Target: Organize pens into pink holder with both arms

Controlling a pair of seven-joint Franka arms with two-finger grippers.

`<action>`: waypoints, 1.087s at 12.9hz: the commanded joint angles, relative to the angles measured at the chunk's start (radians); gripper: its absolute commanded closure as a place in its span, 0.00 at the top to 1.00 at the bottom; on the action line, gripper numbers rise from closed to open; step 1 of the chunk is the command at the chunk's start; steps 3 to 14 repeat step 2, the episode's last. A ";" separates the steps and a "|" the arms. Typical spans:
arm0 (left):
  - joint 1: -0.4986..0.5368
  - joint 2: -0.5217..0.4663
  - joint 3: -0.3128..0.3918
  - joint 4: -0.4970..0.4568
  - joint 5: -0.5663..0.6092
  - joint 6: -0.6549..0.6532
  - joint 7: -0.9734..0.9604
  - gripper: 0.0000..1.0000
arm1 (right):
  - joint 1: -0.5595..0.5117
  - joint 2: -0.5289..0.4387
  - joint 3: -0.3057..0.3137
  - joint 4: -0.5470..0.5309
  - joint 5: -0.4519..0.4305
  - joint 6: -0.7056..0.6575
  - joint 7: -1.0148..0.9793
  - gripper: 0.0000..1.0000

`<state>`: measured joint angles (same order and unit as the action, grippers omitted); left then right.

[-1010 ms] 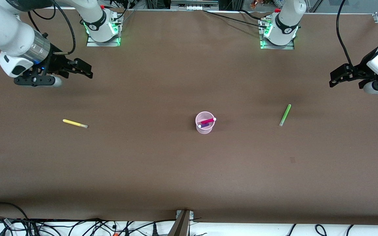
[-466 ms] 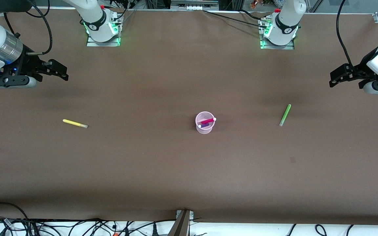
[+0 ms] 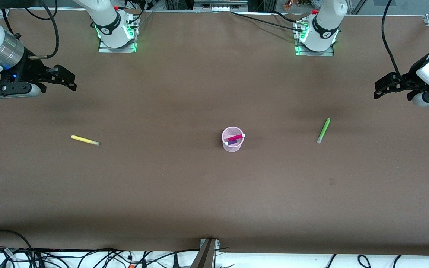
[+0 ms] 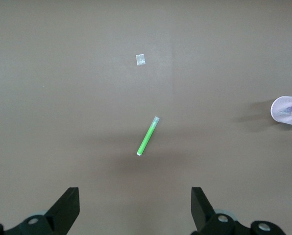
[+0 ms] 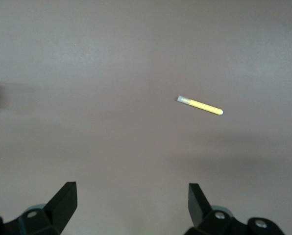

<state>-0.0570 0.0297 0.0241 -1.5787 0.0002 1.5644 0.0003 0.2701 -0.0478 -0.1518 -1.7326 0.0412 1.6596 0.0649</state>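
**Pens half sorted, both grippers empty above the table**

Holder (image 3: 231,139) of pale pink translucent plastic, round and small, stands upright near the middle of the brown matte table (image 3: 184,186). Two pens lean inside it: the magenta pen (image 3: 236,137) and the dark blue-purple pen (image 3: 231,142), both with a pale round tip at the rim. They lie against each other.

The yellow pen (image 3: 84,140) lies flat on the table toward the right arm's end, slim and straight, with a pale cap end. The light green pen (image 3: 323,130) lies flat toward the left arm's end, also slim, well apart from the holder. A small pale mark (image 3: 331,181) on the table is nearer to the front camera than the green pen.

The right gripper (image 3: 67,80) hangs in the air over the table's right-arm end, its black fingers (image 5: 62,200) spread wide and holding nothing. The left gripper (image 3: 380,89) hangs over the left-arm end, fingers (image 4: 67,208) also wide apart and empty. Each white arm reaches in from the table's end, with its wrist about level and fingers pointing down toward the table.
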 commanded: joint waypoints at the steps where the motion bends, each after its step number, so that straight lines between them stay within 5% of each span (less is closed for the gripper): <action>1: -0.003 -0.010 0.000 0.002 -0.011 -0.013 -0.006 1.00 | -0.017 0.022 0.017 0.042 -0.017 -0.008 -0.037 1.00; 14: -0.003 -0.010 0.000 0.002 -0.011 -0.013 -0.006 1.00 | -0.017 0.022 0.020 0.041 -0.020 -0.009 -0.036 1.00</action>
